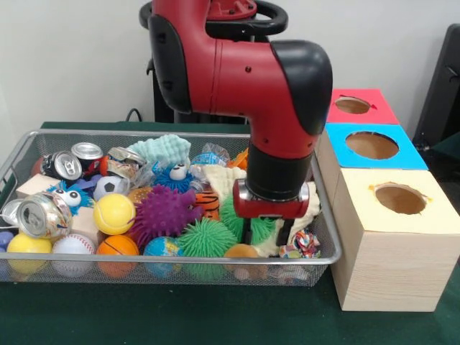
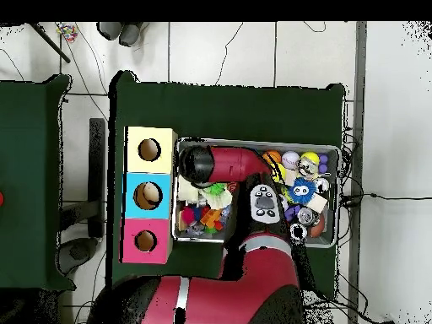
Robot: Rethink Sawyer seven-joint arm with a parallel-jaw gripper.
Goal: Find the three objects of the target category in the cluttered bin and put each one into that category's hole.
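Note:
A wire bin (image 1: 180, 134) holds mixed clutter. On the left lie crushed cans (image 1: 43, 214), with more cans (image 1: 72, 162) behind. There are balls: a yellow tennis ball (image 1: 113, 213), a baseball (image 1: 73, 246) and a basketball (image 1: 117, 246). Spiky toys include a purple one (image 1: 164, 212) and a green one (image 1: 207, 238). My gripper (image 1: 264, 233) reaches down into the bin's right end. It is open, straddling a second green spiky toy (image 1: 262, 226) beside a cream cloth (image 1: 305, 215). In the overhead view the arm (image 2: 228, 164) hides the gripper.
Three wooden boxes with round holes stand beside the bin: yellow (image 1: 400, 198) nearest, blue (image 1: 371, 145), then red (image 1: 352, 106). From overhead the order is yellow (image 2: 149, 149), blue (image 2: 148, 195), pink (image 2: 145, 240). A knotted rope toy (image 1: 302, 244) and an orange ball (image 1: 242, 251) lie by the gripper.

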